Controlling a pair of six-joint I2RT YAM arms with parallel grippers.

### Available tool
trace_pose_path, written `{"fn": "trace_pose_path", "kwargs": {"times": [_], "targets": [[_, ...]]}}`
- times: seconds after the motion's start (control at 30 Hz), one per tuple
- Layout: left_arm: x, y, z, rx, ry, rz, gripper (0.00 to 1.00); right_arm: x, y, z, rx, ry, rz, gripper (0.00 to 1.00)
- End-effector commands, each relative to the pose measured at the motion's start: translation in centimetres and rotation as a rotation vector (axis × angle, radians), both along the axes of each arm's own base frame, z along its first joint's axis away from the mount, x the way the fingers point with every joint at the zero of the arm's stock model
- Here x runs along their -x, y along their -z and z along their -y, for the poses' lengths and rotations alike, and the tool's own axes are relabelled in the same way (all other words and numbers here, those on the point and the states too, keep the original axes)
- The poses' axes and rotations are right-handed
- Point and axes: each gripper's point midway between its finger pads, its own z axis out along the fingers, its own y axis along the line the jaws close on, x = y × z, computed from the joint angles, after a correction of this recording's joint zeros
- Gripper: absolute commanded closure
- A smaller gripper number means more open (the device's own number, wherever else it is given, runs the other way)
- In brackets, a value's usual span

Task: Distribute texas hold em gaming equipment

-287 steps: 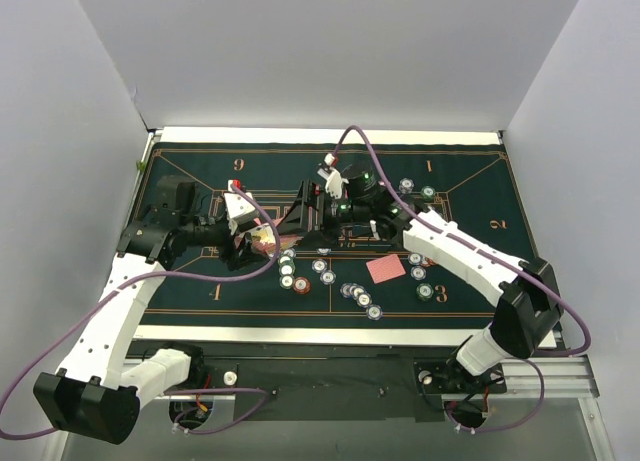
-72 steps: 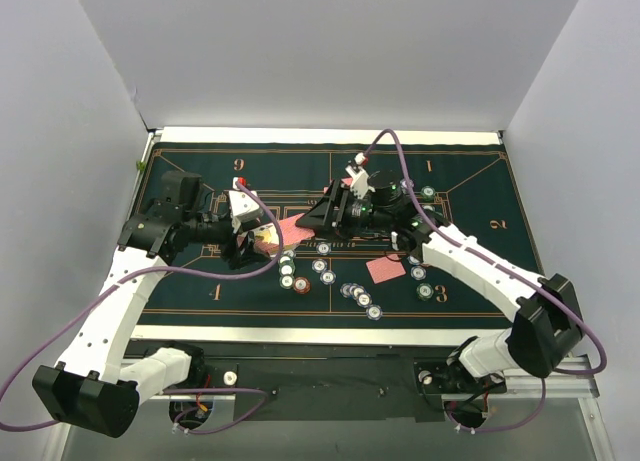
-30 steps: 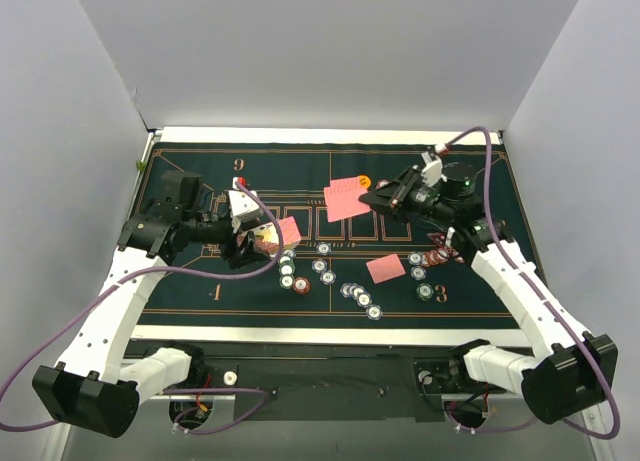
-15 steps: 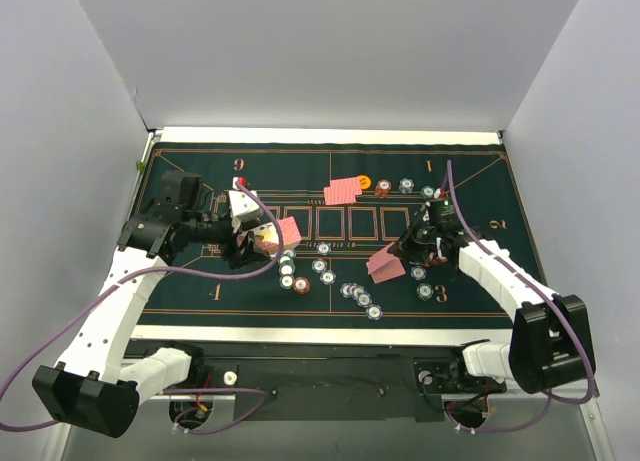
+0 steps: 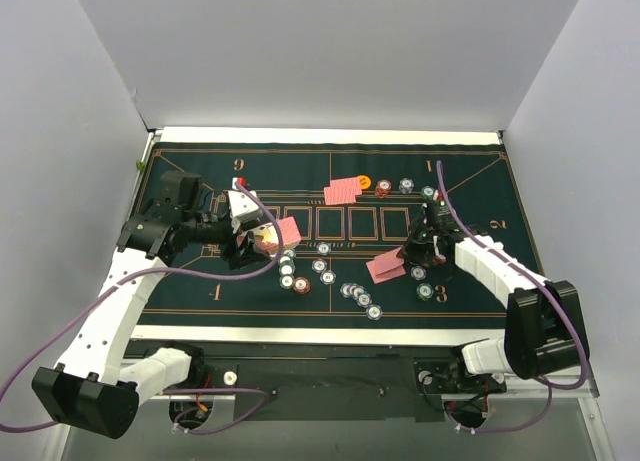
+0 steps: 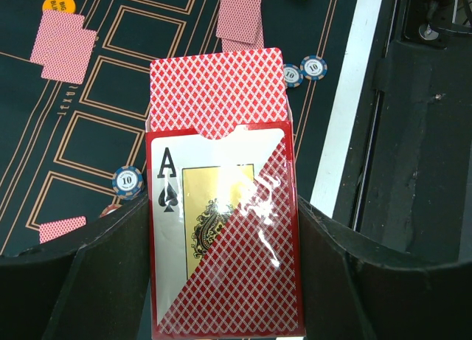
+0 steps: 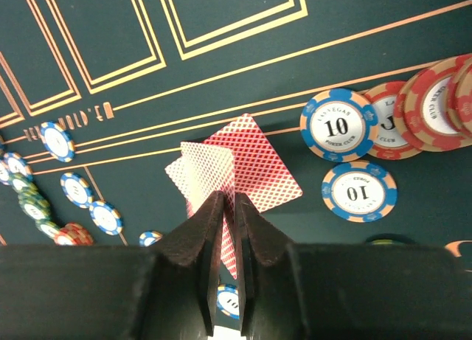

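Playing cards [image 6: 216, 89], red lattice-backed, poke from a glossy tuck box [image 6: 221, 237] (ace printed) clamped in the left gripper [image 6: 221, 296]; the right gripper [image 7: 227, 207] pinches one thin card [image 7: 200, 170].

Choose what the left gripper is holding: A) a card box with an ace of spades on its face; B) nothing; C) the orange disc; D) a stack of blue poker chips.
A: in the left wrist view the left gripper has its fingers pressed on both sides of the card box, whose face shows an ace of spades, with red-backed cards sticking out of its top.
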Motion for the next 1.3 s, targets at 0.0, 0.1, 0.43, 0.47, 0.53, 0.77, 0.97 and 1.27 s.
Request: {"fn": "trace_pose_path", "kwargs": {"times": [0.0,0.1,0.43,0.47,0.53,0.77,0.97,1.27], "targets": [[0.0,-1.8,0.5,0.040,0.029,0.069,0.58,1.0,0.7,1.2,0.083,-0.018,-0.050,0.90],[0.0,-1.9,0.5,0.039,0.026,0.071,0.58,0.9,-0.1,1.5,0.092,-0.007,-0.037,0.68],[-0.1,-1.7,0.5,0.036,0.024,0.061,0.58,0.1,-10.8,-1.5,-0.013,-0.042,0.200,0.43],[-0.1,-1.7,0.5,0.037,0.025,0.059,0.58,0.0,-13.1,-3.2,-0.077,-0.085,0.241,0.36],[-0.3,-1.5,0.6,0.036,0.024,0.054,0.58,0.6,-16.2,-6.7,-0.180,-0.183,0.281,0.30],[-0.5,-1.6,0.7,0.038,0.025,0.053,0.58,3.0,-23.4,-16.5,-0.561,-0.410,0.341,0.22],[-0.4,-1.6,0.7,0.041,0.030,0.055,0.58,4.7,-23.5,-20.3,-0.598,-0.504,0.315,0.20],[-0.2,-1.6,0.7,0.038,0.035,0.056,0.58,5.0,-24.2,-24.9,-0.656,-0.569,0.303,0.20]]}}
